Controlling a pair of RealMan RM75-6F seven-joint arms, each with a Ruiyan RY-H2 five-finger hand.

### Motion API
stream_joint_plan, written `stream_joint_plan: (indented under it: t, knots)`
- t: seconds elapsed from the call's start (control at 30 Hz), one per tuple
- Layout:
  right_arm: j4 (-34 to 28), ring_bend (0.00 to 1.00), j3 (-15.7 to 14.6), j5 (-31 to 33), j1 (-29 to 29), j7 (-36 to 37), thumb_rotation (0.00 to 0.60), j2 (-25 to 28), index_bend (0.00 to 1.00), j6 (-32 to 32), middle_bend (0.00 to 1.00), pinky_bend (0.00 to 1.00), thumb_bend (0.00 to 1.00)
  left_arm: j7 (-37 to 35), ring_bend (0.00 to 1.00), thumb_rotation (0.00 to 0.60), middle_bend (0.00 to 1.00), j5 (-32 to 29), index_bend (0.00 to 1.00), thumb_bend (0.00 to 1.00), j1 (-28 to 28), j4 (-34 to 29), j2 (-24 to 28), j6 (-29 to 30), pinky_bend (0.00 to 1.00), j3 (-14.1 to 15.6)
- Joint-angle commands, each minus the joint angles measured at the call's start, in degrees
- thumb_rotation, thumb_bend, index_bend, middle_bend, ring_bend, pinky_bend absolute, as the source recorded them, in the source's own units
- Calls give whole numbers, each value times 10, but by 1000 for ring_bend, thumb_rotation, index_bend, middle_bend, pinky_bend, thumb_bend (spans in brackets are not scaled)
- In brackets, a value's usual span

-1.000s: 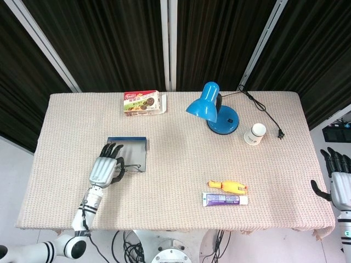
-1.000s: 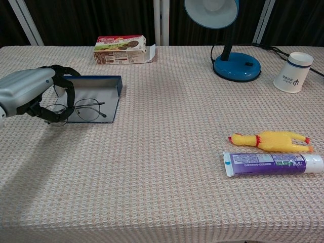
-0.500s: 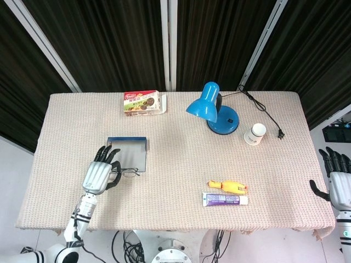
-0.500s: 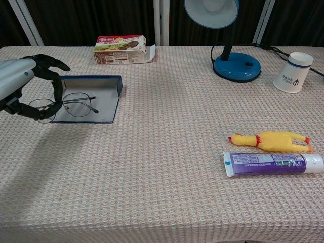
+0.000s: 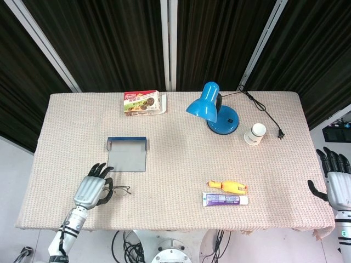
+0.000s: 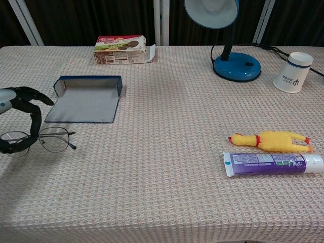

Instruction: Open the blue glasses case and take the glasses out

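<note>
The blue glasses case (image 5: 127, 154) (image 6: 86, 97) lies open and flat on the left part of the table, with nothing inside. My left hand (image 5: 91, 191) (image 6: 19, 116) is nearer the front edge than the case and pinches the thin wire-framed glasses (image 5: 118, 191) (image 6: 46, 139), which are clear of the case and close above the cloth. My right hand (image 5: 334, 182) hangs off the table's right edge with fingers spread and nothing in it; the chest view does not show it.
A biscuit box (image 5: 143, 102) lies at the back left. A blue desk lamp (image 5: 215, 111) and a white cup (image 5: 255, 133) stand at the back right. A yellow rubber chicken (image 5: 228, 187) and a toothpaste tube (image 5: 225, 199) lie at front centre.
My left hand has drawn the glasses out of the case and toward the front left edge of the table. The case now lies bare. The right hand has barely shifted.
</note>
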Motion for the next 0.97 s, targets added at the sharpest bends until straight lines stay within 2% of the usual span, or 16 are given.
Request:
stream_joint_plan:
  t: [0.03, 0.07, 0.13, 0.17, 0.33, 0.43, 0.53, 0.7, 0.83, 0.97]
  knots:
    - [-1, 0, 0, 1, 0, -1, 600, 0, 0, 0, 0, 0, 270, -14, 0, 600, 95, -11, 336, 419, -8, -8, 17, -31, 0, 4]
    - [-1, 0, 0, 1, 0, -1, 600, 0, 0, 1, 0, 0, 269, -19, 0, 600, 67, -10, 170, 391, -9, -8, 19, -34, 0, 4]
    - [-1, 0, 1, 2, 0, -2, 600, 0, 0, 1, 0, 0, 270, -32, 0, 600, 33, 2, 27, 362, -8, -3, 19, -31, 0, 1]
    - [0, 0, 1, 2, 0, -2, 600, 0, 0, 1, 0, 0, 269, -38, 0, 600, 21, 8, 2, 349, -7, 0, 18, -28, 0, 1]
    - [0, 0, 1, 2, 0, -2, 600, 0, 0, 1, 0, 0, 270, -57, 0, 600, 10, 19, 0, 301, -2, 6, 20, -19, 0, -4]
    - [-1, 0, 2, 2, 0, -2, 600, 0, 0, 3, 0, 0, 271, -77, 0, 600, 8, 27, 0, 277, 5, 2, 24, 5, 0, -17]
    - [-2, 0, 3, 2, -1, -1, 600, 2, 0, 5, 0, 0, 271, -99, 0, 600, 7, 62, 0, 270, 17, 16, 31, 64, 0, -41]
    - [-8, 0, 5, 0, -4, -1, 600, 5, 0, 16, 0, 0, 267, -113, 0, 600, 0, 103, 6, 267, 36, 79, 64, 137, 0, -64]
    - [-4, 0, 3, -3, -4, 0, 600, -2, 0, 17, 0, 0, 244, -144, 0, 600, 0, 60, 54, 204, 55, 86, 104, 125, 0, -68]
    - [-4, 0, -4, -6, -3, -6, 600, -4, 0, 9, 0, 0, 235, -179, 0, 600, 0, 30, 40, 178, 67, 82, 145, 86, 0, -55]
